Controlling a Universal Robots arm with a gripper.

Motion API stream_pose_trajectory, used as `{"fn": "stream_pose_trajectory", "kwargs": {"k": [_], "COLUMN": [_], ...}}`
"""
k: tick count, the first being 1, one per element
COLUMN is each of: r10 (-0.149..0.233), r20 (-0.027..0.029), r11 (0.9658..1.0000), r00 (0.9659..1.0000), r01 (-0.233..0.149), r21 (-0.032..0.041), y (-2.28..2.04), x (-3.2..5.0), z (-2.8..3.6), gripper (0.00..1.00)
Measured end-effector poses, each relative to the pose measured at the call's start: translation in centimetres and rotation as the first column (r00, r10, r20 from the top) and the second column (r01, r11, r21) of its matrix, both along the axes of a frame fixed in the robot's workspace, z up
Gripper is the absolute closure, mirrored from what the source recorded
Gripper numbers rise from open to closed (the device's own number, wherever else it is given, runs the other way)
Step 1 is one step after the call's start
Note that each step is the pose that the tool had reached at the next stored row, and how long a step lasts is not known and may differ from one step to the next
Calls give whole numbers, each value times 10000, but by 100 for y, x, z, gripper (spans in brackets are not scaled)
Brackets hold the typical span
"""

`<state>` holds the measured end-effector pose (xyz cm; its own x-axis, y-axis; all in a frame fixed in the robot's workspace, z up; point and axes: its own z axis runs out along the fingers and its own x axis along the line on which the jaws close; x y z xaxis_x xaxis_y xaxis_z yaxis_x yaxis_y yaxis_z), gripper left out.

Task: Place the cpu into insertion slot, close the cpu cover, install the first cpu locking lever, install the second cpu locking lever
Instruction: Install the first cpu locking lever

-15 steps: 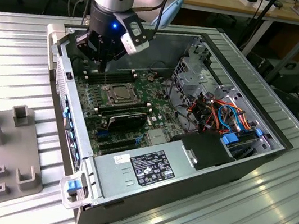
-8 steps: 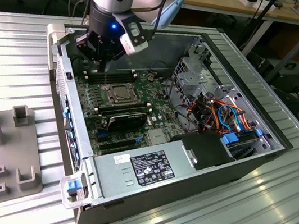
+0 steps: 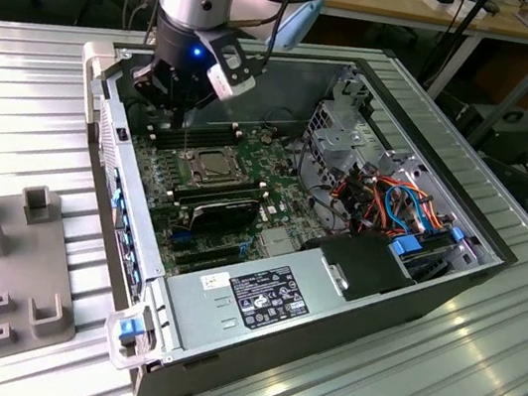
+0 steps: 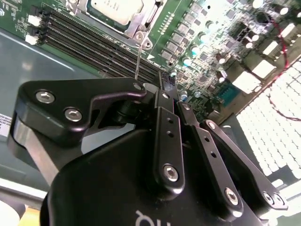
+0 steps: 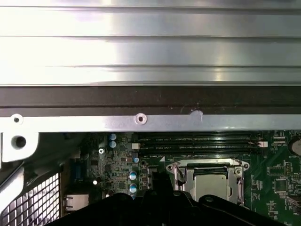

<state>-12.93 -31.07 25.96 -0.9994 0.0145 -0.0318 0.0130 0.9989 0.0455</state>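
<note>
The thin cpu locking lever (image 4: 137, 61) stands upright just beside the pressed-together fingers of the gripper (image 4: 149, 90). The cpu (image 5: 211, 182) is seated under the lowered cpu cover (image 5: 184, 175), beside the memory slots (image 4: 94, 43).

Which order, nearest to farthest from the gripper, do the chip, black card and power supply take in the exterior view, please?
1. The chip, directly beside the gripper.
2. The black card, just past the chip.
3. The power supply, farthest toward the camera.

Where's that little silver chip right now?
The cpu lies in the insertion slot on the green board, toward the exterior view's left inside the open computer case, beside the long black memory slots, with the gripper hanging close over it.
</note>
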Motion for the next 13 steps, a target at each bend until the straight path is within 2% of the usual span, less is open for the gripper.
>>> {"fn": "stream_pose_trajectory", "kwargs": {"k": [3,5,9,13], "r10": [-2,-1,-2,-3], "r20": [0,1,0,0], "r11": [10000,10000,10000,10000], "r00": [10000,10000,10000,10000], "r01": [2,1,2,3], "r21": [0,1,0,-6], "y": [52,94,101,101], "x": [41,97,116,169], "z": [-39,-66,-83,-90], "gripper": [89,89,89,89]}}
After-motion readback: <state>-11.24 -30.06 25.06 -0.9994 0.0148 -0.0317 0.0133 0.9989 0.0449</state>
